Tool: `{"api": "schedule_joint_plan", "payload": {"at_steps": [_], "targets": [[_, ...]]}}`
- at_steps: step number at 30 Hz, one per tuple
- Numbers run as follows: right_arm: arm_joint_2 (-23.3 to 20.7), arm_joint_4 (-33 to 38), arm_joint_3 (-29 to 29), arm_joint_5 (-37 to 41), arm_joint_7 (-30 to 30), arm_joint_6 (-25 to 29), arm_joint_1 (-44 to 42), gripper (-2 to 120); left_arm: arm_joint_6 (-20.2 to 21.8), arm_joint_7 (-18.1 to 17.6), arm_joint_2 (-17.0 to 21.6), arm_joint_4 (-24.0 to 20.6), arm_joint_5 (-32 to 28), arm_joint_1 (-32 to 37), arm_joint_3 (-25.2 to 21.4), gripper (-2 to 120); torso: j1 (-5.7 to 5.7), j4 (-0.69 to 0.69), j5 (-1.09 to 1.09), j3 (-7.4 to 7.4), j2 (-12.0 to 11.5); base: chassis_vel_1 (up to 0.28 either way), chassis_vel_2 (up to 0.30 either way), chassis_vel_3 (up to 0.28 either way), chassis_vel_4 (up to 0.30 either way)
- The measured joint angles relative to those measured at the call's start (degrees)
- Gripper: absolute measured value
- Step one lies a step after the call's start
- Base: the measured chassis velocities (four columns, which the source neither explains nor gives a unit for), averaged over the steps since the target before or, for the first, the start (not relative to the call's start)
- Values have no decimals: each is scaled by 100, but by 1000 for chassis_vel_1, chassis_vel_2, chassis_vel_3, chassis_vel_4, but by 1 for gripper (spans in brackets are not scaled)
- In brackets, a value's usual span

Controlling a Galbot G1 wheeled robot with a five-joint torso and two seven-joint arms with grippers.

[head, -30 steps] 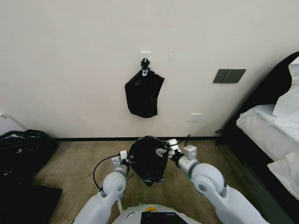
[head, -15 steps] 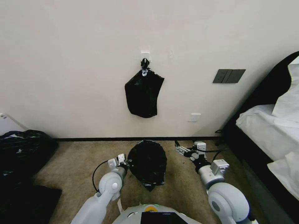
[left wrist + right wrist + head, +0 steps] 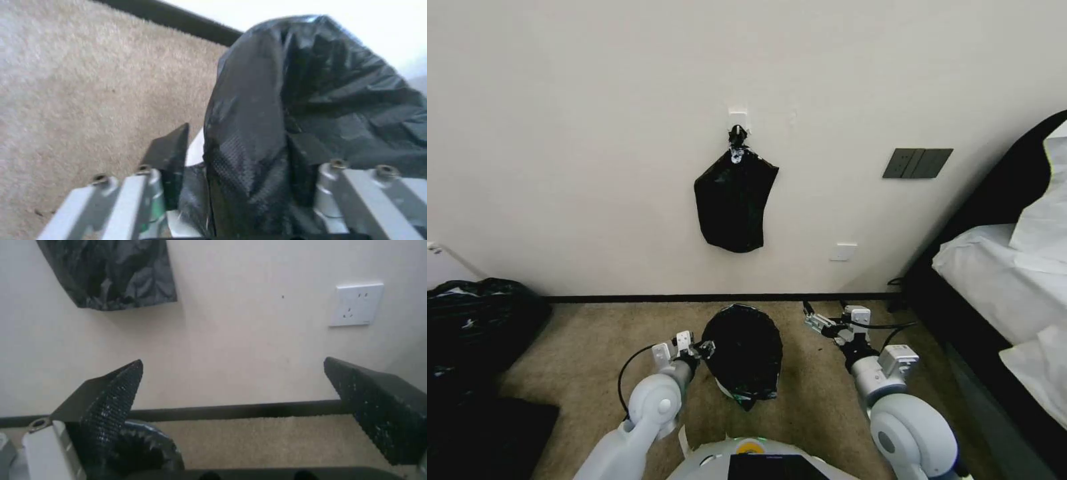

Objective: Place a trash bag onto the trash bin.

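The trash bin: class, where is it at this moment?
In the head view the trash bin stands on the carpet before the robot, draped in the trash bag, between the left gripper and right gripper.

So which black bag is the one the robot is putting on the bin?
Find the cream wall, then drop to the carpet below the hanging bag bundle. The trash bag is draped over the trash bin, between the left gripper and right gripper. It alone covers a bin, unlike the floor sacks.
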Motion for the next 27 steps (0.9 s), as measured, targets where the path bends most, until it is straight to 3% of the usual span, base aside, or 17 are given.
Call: {"api": "schedule_joint_plan", "payload": {"at_steps": [2,5,10,14,15,18,19,22,23,25,27], "targets": [[1,-16,10,8,0,36,-4,100,-1,60,15,-53,93,50,-32,56,0,1,0,0,0,0,0,0,0],[62,-291,54,-79,-56,513,-89,100,-287,847,174,-357,1211,479,-296,71,0,0,2,0,0,0,0,0,0],[186,-510,87,-176,-124,941,-126,100,-768,1307,211,-503,1929,883,-479,84,0,0,1,0,0,0,0,0,0],[331,-741,287,-432,-274,1734,-226,100,-2273,1893,34,-404,3355,1317,-702,99,0,1,0,0,0,0,0,0,0],[331,-741,287,-432,-274,1734,-226,100,-2273,1893,34,-404,3355,1317,-702,99,0,1,0,0,0,0,0,0,0],[490,-993,419,-950,-313,2627,-428,100,-3274,2134,-179,-271,4268,1531,-894,100,0,0,1,0,0,0,0,0,0],[490,-993,419,-950,-313,2627,-428,100,-3274,2134,-179,-271,4268,1531,-894,100,0,0,1,0,0,0,0,0,0],[687,-1239,612,-1556,-386,3698,-655,100,-3990,2247,-447,-148,4940,1664,-1098,100,0,-1,0,0,0,0,0,0,0],[687,-1239,612,-1556,-386,3698,-655,100,-3990,2247,-447,-148,4940,1664,-1098,100,0,-1,0,0,0,0,0,0,0],[831,-1418,764,-1875,-478,4400,-826,100,-4293,2316,-671,-182,5144,1790,-1171,100,0,0,0,0,0,0,0,0,0],[873,-1462,792,-1929,-518,4558,-882,100,-4385,2338,-729,-198,5226,1821,-1176,100,0,0,1,0,0,0,0,0,0]]}}
